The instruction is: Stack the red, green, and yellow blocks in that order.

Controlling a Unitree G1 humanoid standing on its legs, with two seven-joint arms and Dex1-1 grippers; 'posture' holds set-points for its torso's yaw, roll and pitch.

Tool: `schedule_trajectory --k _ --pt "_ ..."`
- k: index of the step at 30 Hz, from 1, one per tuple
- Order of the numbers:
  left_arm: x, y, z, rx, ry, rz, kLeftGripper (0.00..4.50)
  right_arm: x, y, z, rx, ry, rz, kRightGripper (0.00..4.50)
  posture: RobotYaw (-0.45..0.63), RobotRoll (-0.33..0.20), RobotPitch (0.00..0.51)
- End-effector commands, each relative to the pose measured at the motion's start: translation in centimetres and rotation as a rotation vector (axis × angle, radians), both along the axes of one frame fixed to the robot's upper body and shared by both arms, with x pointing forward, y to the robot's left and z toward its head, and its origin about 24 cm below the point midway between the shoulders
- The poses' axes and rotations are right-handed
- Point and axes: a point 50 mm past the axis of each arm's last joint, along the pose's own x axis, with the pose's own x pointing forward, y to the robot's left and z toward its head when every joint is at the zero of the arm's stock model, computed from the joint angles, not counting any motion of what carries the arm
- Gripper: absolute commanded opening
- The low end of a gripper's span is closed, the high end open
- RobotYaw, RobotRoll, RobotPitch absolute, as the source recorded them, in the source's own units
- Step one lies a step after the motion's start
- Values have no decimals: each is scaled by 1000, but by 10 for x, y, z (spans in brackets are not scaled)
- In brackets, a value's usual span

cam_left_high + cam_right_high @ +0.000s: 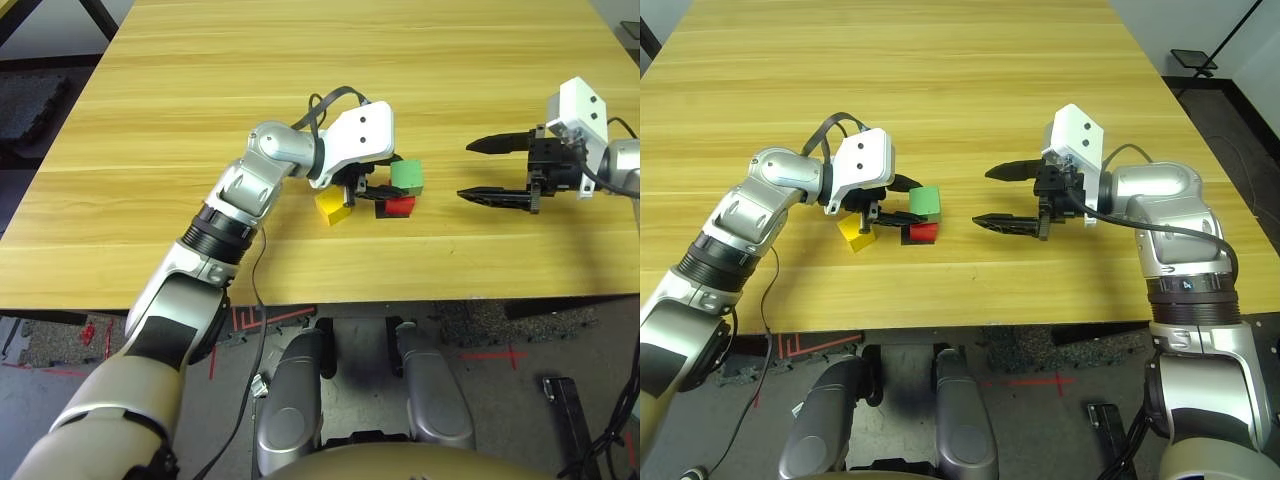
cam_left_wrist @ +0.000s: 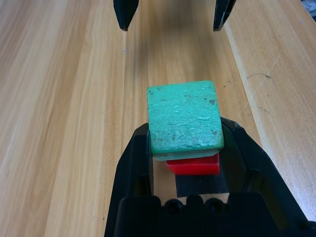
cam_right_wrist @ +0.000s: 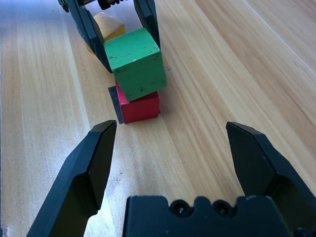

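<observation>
Green block gripped by left gripper, sitting askew atop red block (over a black patch). Yellow block just beside. Right gripper wide open, holding nothing.

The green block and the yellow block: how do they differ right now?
The green block sits atop the red block, between the left tool's fingers; the yellow block lies on the table beside the stack, ungripped. Both are same-sized plain cubes.
</observation>
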Motion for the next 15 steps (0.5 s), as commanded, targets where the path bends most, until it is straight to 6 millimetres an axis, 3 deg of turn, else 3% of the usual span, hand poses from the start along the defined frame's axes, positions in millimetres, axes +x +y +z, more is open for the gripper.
schedule_trajectory --k 1,15 --pt "0 1 2 15 -8 -15 2009 -2 1 -3 6 3 12 4500 182 102 262" --pt "-2 -1 -6 32 22 -22 2009 -1 3 -4 6 -2 11 4500 178 100 265"
